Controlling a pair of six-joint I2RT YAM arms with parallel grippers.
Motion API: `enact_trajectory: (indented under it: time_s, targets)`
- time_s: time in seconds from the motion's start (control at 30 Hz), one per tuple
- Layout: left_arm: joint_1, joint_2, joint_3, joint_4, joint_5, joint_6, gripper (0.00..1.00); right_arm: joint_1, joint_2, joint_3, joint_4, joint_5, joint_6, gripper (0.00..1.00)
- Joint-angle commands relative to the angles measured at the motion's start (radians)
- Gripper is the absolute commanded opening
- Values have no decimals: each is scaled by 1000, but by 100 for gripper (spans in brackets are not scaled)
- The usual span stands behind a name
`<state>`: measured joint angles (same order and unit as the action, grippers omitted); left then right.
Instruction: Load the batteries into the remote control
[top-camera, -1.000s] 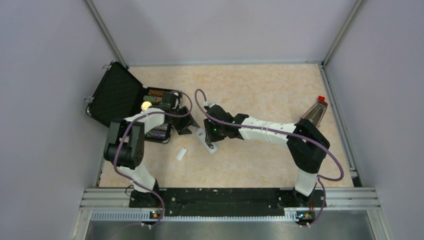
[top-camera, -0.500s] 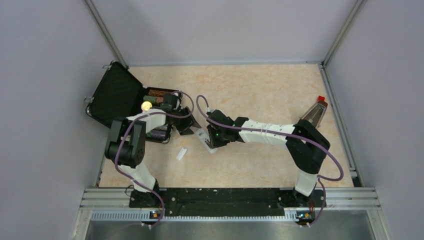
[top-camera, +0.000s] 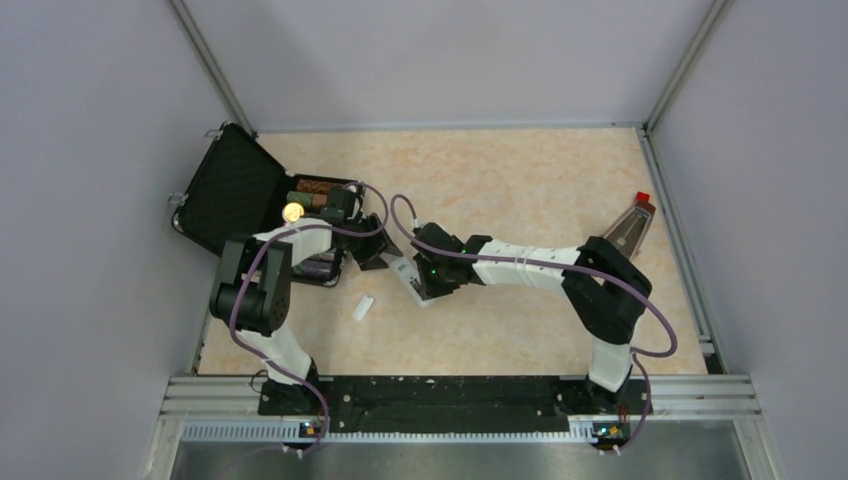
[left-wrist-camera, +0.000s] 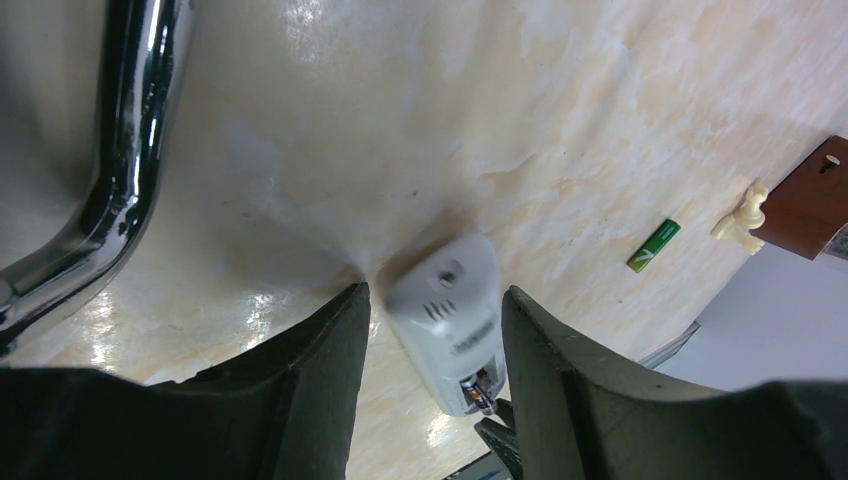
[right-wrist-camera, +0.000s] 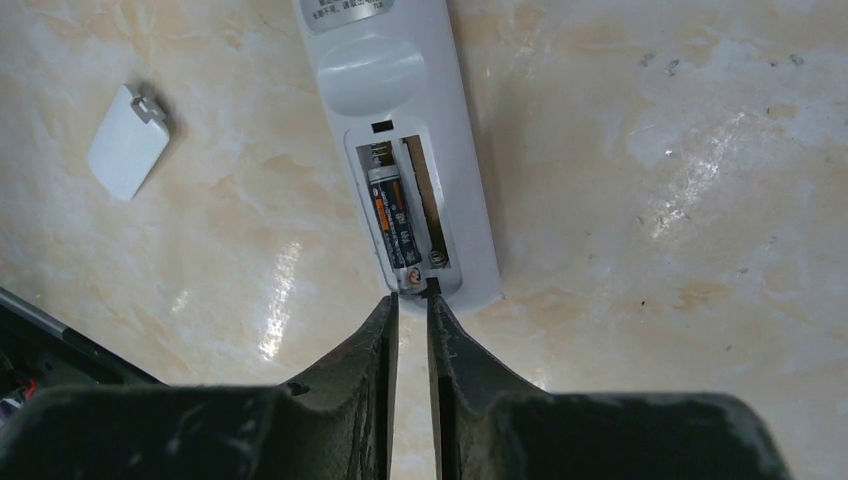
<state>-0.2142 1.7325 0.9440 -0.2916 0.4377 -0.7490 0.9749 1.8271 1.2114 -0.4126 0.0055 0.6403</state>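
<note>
Remote control sits between half-open left fingers; right fingers (slit-wide, empty) crowd its end, cover nearby.

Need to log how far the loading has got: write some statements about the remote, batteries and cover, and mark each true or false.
1. A dark battery lies inside the remote. True.
2. Both battery places in the remote are filled. False: the slot beside the dark battery is empty.
3. A green battery lies on the table, apart from the remote. True.
4. The cover is fitted on the remote. False: it lies loose on the table beside the remote.
5. The right gripper holds a battery. False: nothing sits between its fingers, which stand narrowly apart at the remote's end.
</note>
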Motion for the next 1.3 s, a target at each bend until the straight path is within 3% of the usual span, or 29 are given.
enact_trajectory:
  time_s: [0.0,1.27]
  targets:
    - [-10,24,-33,-1,-49,16,57,9,22,46,14,0,17,15]
    - [-11,-7,-94,66,-56,-64,56,8,42,86,141,-145,-4,13]
